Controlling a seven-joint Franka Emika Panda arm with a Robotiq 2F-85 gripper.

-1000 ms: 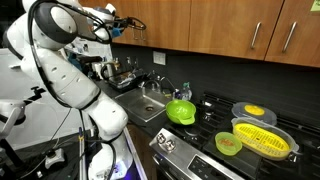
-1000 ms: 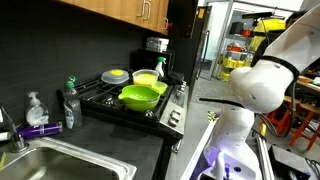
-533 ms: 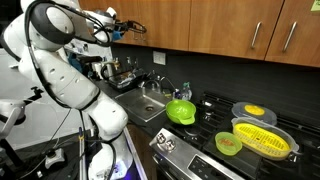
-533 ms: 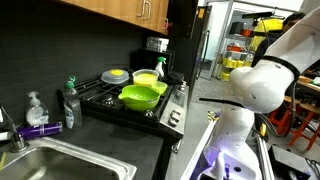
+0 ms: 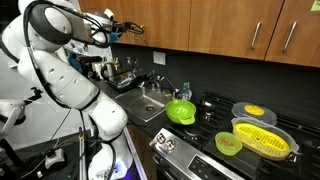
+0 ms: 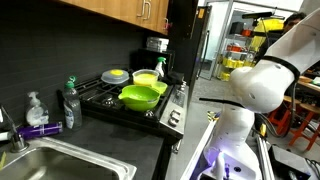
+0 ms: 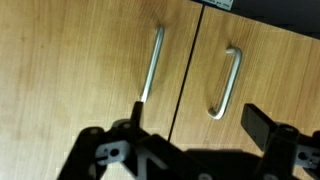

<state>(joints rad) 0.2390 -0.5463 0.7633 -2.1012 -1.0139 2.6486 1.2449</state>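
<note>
**A:** Where do the fingers stand?

**B:** They are up in front of the wooden wall cupboard, which hangs over the back edge of the counter toward its sink end. The wrist view looks flat onto two of the cupboard's doors.

**A:** Are they spread or pressed together?

**B:** They are spread wide and pinch nothing. One fingertip shows low in the wrist view, and the other stands well apart from it across the picture.

**A:** And what lies nearest them?

**B:** Two handles, one on each side of the seam between the doors. Both are upright, with the long axis running up and down the door. The lower end of the long handle runs right down behind the first fingertip. Whether metal touches finger there cannot be told. The hooked handle sits within the gap between the fingers, above the tips in the picture and nearer the middle of the spread.

**A:** How does the spread lie against those bars?

**B:** It lies crosswise. The fingers stand side by side along the doors while the bars run upright, so the gap is square to both handles. The hooked handle is the one the gap frames, and the long handle lines up with a fingertip instead.
</note>
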